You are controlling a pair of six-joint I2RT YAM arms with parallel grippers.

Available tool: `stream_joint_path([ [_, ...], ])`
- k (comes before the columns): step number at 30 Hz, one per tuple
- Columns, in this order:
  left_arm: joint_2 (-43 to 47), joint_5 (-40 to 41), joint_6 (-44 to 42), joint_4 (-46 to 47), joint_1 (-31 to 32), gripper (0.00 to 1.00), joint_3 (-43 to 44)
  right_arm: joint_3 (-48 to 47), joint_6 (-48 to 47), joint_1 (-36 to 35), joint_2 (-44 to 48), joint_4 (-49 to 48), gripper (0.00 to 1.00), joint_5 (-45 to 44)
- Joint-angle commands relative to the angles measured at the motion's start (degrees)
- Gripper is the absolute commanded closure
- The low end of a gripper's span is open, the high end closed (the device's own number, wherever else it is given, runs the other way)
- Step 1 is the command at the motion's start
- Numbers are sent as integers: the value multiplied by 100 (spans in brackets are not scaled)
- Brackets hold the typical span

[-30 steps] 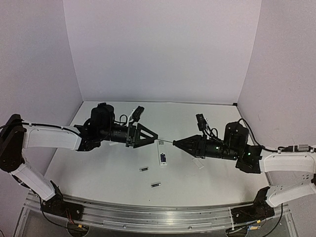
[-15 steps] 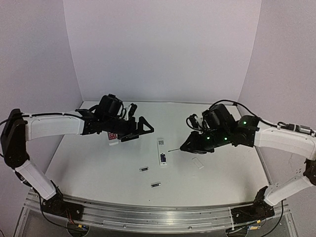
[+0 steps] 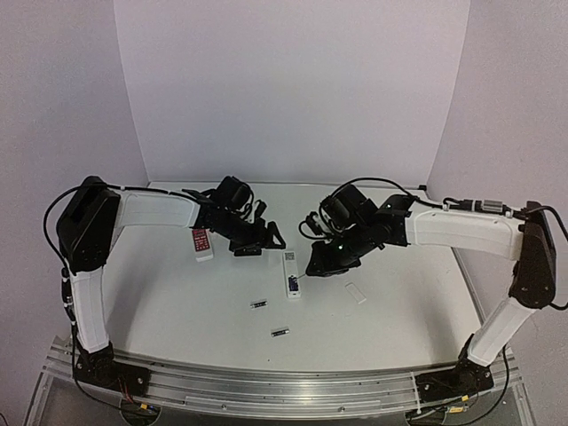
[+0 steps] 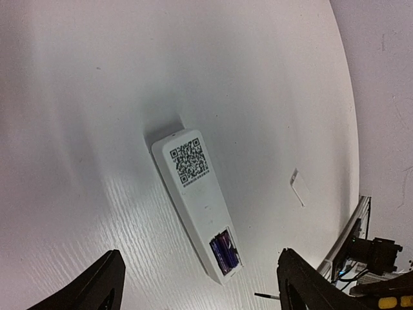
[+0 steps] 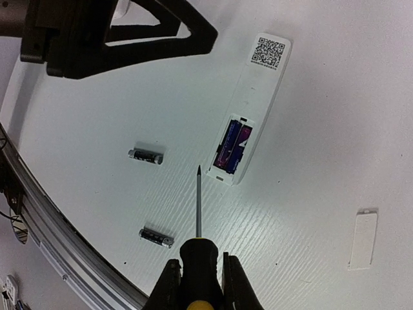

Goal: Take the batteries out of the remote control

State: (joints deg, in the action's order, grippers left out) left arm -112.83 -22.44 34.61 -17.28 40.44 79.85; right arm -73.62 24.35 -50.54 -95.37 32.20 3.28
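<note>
Both arms have swung in over the remote (image 5: 258,90) since a second ago. Two batteries (image 5: 232,146) sit in its open bay at mid counter (image 5: 335,148); two loose batteries (image 5: 146,155) lie nearby. The right tool (image 5: 199,284) clamps the screwdriver (image 5: 199,200), its tip just short of the bay; the left tool (image 4: 199,271) stands wide, empty. Nothing pins the remote, so a prying tip could skid it. From above, the bay is too small to read.

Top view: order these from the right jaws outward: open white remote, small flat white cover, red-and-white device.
1. Open white remote, just left of the right gripper.
2. Small flat white cover, to its right.
3. Red-and-white device, far left.
</note>
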Motion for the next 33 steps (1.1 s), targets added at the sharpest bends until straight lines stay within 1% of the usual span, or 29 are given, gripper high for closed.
stream_joint_path([
  [1, -518, -108, -224, -220, -3, 21, 613, -417, -269, 9, -279, 107, 100, -13],
  [9, -1029, -212, -141, -217, 11, 28, 952, -484, -221, 18, -453, 269, 100, -266],
  [14, -1194, -154, -142, -198, 89, 30, 1065, -504, -261, 27, -512, 304, 100, -305],
  [16, -1258, -130, -147, -229, 110, 32, 1131, -531, -295, 27, -554, 312, 100, -318],
  [20, -1398, 28, -193, -370, 159, 41, 1265, -608, -359, 24, -629, 330, 100, -296],
  [27, -1607, 162, -212, -503, 248, 44, 1474, -682, -462, 39, -726, 352, 100, -328],
  [33, -1756, 205, -209, -611, 270, 50, 1625, -733, -528, 67, -855, 357, 100, -462],
])
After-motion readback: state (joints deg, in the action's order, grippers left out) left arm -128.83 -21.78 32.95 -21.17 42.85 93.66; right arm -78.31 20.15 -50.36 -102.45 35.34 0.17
